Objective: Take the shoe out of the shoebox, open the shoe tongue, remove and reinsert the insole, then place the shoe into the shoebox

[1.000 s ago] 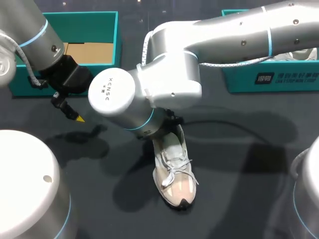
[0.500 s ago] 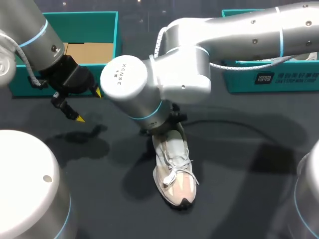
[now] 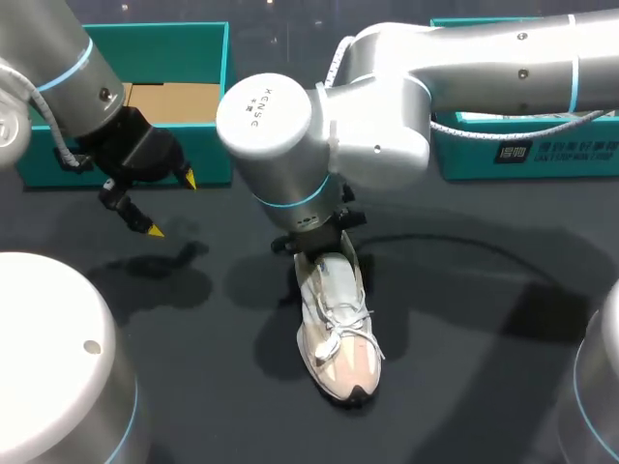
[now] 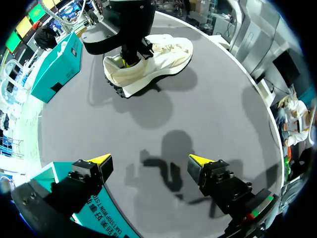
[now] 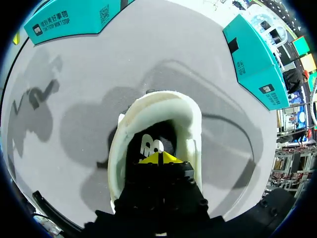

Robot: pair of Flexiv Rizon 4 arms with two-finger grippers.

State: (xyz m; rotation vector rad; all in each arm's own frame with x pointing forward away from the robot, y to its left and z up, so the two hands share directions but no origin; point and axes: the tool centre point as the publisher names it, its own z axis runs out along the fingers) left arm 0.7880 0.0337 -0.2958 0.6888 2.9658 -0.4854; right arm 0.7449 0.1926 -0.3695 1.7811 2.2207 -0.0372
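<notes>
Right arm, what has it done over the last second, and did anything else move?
The right arm swung its big joint to the right and farther across the table, with the right claw staying down inside the shoe. The shoe and the open left claw kept their places.

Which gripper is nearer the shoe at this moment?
Right. The right gripper is down in the heel opening of the shoe; the left gripper hangs open well aside, by the open shoebox, clear of the shoe.
</notes>
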